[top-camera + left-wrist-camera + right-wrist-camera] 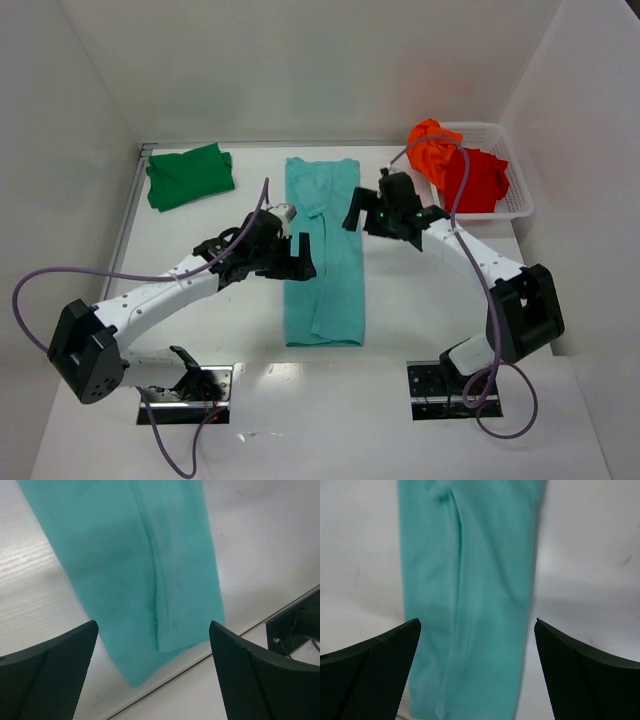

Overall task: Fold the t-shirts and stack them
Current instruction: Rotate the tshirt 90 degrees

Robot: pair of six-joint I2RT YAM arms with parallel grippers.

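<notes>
A light teal t-shirt lies folded into a long narrow strip down the middle of the table; it also shows in the left wrist view and the right wrist view. My left gripper is open and empty above the strip's left edge. My right gripper is open and empty above its right edge, further back. A folded dark green t-shirt lies at the back left. A bright orange t-shirt and a red t-shirt lie crumpled in the basket.
The white mesh basket stands at the back right against the wall. White walls close in the table on three sides. The arm bases sit at the near edge, whose seam shows in the left wrist view.
</notes>
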